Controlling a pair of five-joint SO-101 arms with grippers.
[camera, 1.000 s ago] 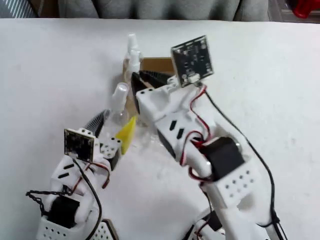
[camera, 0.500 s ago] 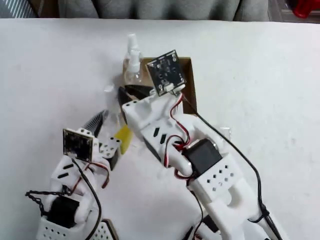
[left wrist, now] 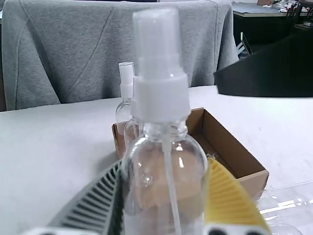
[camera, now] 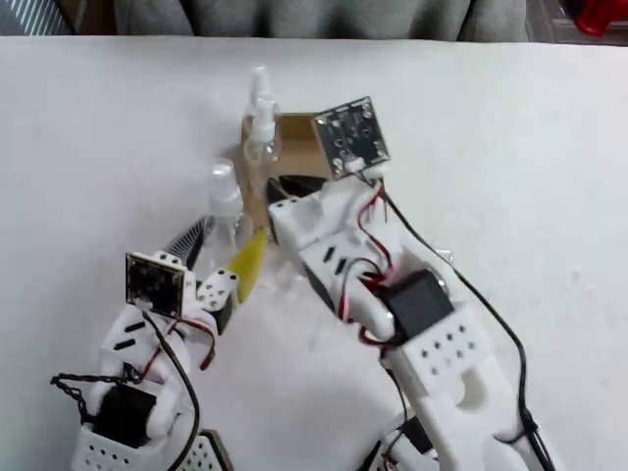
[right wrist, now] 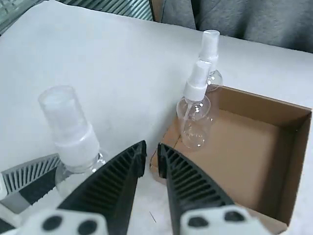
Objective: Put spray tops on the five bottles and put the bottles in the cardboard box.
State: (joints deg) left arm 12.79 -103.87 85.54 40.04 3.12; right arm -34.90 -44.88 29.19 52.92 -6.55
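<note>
Brown cardboard box, upper centre of frame: mostly hidden under white right arm. Clear bottle with white spray top: base cut off by frame edge.

High view: overhead, far. 2 wrist views: low, close, facing forward. All share cardboard box.

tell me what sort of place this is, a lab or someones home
Probably a robotics lab or workshop. The left arm and right arm stand at a white table, a grey cloth hangs behind it, and a dark desk stands farther back.
</note>
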